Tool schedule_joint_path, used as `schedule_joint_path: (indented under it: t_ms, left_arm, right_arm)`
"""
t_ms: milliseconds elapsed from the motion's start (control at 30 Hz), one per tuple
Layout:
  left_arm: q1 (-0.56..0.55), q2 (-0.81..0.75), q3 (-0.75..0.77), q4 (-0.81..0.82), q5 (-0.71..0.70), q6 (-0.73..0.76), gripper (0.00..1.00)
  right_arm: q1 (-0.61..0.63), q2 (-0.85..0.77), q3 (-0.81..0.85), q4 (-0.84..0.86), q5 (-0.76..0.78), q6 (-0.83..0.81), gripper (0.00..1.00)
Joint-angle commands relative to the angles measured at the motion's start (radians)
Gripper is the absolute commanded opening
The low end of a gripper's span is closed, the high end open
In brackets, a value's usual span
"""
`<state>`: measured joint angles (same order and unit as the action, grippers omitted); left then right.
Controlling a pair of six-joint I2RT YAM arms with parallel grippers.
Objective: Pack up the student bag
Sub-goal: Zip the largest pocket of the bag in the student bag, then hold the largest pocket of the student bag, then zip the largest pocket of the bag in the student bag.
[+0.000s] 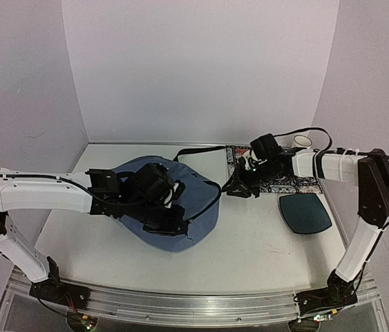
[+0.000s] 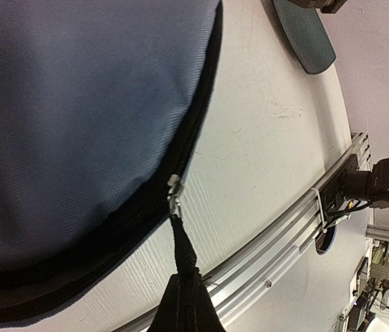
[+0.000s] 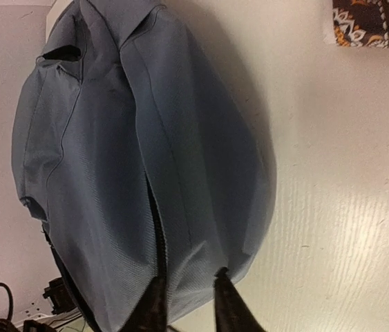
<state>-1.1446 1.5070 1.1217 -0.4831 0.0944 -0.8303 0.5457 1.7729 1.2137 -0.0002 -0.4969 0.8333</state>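
Tugging is the risk: the left tool (image 2: 184, 297) pinches the black zipper pull (image 2: 179, 238) on the soft slate-blue fabric backpack (image 1: 180, 241) lying on the white bench (image 1: 249, 249), while the right tool (image 3: 189, 278), narrowly parted just beside the backpack, grips nothing, so the backpack could slide.

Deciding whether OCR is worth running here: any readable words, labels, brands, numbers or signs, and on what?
No readable text in any view.
Slate-blue fabric backpack: no label or logo shows.
Black zipper pull: no marking shows.
Brown, orange and white patterned flat item: ornament only, no letters to make out.
Dark teal oval pad: blank.
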Motion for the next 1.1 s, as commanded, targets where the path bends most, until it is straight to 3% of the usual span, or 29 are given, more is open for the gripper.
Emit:
schedule_joint_path:
  t_ms: [0,67,167,367,567,667,833,900,1067]
  left_arm:
    - [-0.002,0.04,0.115,-0.034,0.064,0.086,0.0]
    - [0.002,0.067,0.137,-0.035,0.084,0.108,0.0]
    - [0.004,0.093,0.163,-0.034,0.105,0.128,0.0]
    - [0.008,0.103,0.179,-0.034,0.136,0.154,0.0]
    - [0.01,0.088,0.168,-0.034,0.145,0.157,0.0]
    - [0.012,0.073,0.153,-0.034,0.139,0.151,0.0]
    - [0.032,0.027,0.106,-0.042,0.126,0.129,0.0]
    - [0.041,0.01,0.083,-0.045,0.122,0.117,0.0]
    - [0.056,-0.024,0.031,-0.055,0.122,0.095,0.0]
  right_arm:
    - [0.04,-0.155,-0.091,0.038,0.105,0.097,0.37]
    - [0.089,-0.21,-0.145,0.058,0.156,0.152,0.5]
    - [0.16,-0.247,-0.201,0.104,0.187,0.225,0.56]
    - [0.266,-0.264,-0.272,0.222,0.276,0.338,0.59]
    - [0.31,-0.181,-0.25,0.314,0.266,0.374,0.54]
    - [0.318,-0.145,-0.232,0.317,0.257,0.377,0.45]
    - [0.312,-0.162,-0.262,0.268,0.283,0.361,0.08]
    - [0.296,-0.184,-0.259,0.221,0.297,0.328,0.0]
    - [0.18,-0.229,-0.25,0.109,0.278,0.238,0.0]
